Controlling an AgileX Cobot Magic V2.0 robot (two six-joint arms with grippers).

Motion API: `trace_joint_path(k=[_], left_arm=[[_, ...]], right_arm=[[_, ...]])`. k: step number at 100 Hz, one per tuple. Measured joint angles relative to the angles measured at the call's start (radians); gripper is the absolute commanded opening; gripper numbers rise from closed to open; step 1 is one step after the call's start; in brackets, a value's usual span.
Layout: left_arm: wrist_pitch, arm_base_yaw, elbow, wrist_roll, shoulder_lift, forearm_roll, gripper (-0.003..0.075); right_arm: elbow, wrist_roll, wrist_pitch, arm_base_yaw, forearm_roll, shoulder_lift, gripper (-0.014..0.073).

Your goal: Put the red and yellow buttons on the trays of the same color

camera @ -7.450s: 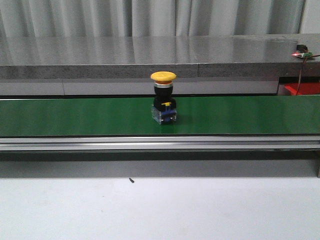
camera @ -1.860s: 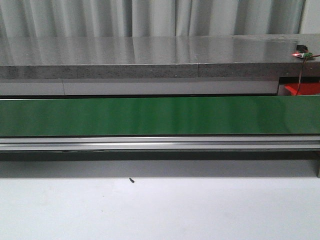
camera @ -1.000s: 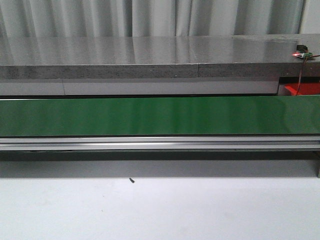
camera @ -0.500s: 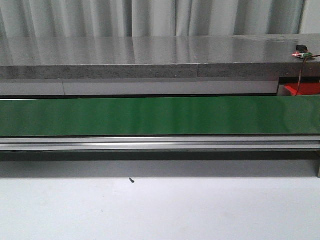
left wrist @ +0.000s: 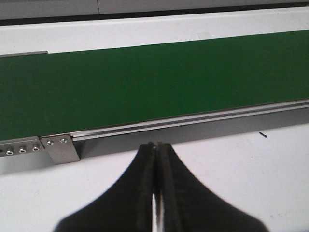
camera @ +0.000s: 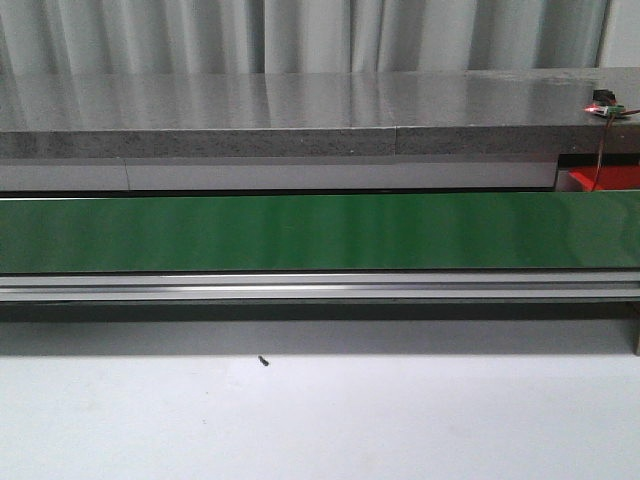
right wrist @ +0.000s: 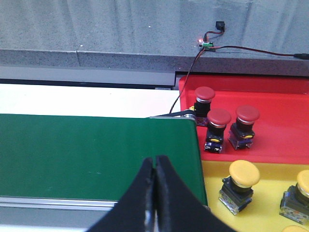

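In the right wrist view three red buttons (right wrist: 219, 117) stand on the red tray (right wrist: 285, 137). Yellow buttons (right wrist: 244, 174) stand on the yellow tray (right wrist: 263, 212) beside it, one more (right wrist: 304, 182) at the frame's edge. My right gripper (right wrist: 155, 160) is shut and empty, over the green belt's (right wrist: 91, 154) end next to the trays. My left gripper (left wrist: 157, 145) is shut and empty above the white table, just short of the belt's rail (left wrist: 193, 120). The front view shows the belt (camera: 320, 232) bare, with a corner of the red tray (camera: 605, 179) at far right.
A grey stone ledge (camera: 300, 110) runs behind the belt. A small circuit board with a red light and wires (right wrist: 208, 45) sits on the ledge above the red tray. A metal bracket (left wrist: 60, 147) sticks out from the belt frame near my left gripper. A dark speck (camera: 263, 360) lies on the white table.
A yellow button stood on the belt 7.5 s ago; the belt has been bare in every frame since 1.9 s ago. My right gripper has also shut, risen, moved across and turned.
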Motion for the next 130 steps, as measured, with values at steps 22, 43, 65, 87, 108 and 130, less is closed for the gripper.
trace_joint_path(k=[22, 43, 65, 87, 108, 130], left_arm=[[-0.062, 0.000, -0.006, -0.041, 0.019, 0.002, -0.0020], [-0.089, 0.012, -0.097, -0.146, 0.155, 0.070, -0.0020], [-0.097, 0.148, -0.224, -0.193, 0.340, 0.081, -0.0019], [-0.103, 0.267, -0.343, -0.208, 0.516, 0.078, -0.0018], [-0.105, 0.355, -0.435, -0.210, 0.706, 0.071, 0.0152], [-0.110, 0.408, -0.533, -0.210, 0.876, 0.071, 0.0644]], right_arm=[[0.000, 0.000, 0.000, 0.000, 0.000, 0.000, -0.0122], [0.000, 0.000, 0.000, 0.000, 0.000, 0.000, -0.0122], [0.000, 0.000, 0.000, 0.000, 0.000, 0.000, -0.0122], [0.000, 0.000, 0.000, 0.000, 0.000, 0.000, -0.0122], [0.000, 0.000, 0.000, 0.000, 0.000, 0.000, -0.0122], [0.000, 0.000, 0.000, 0.000, 0.000, 0.000, -0.0122]])
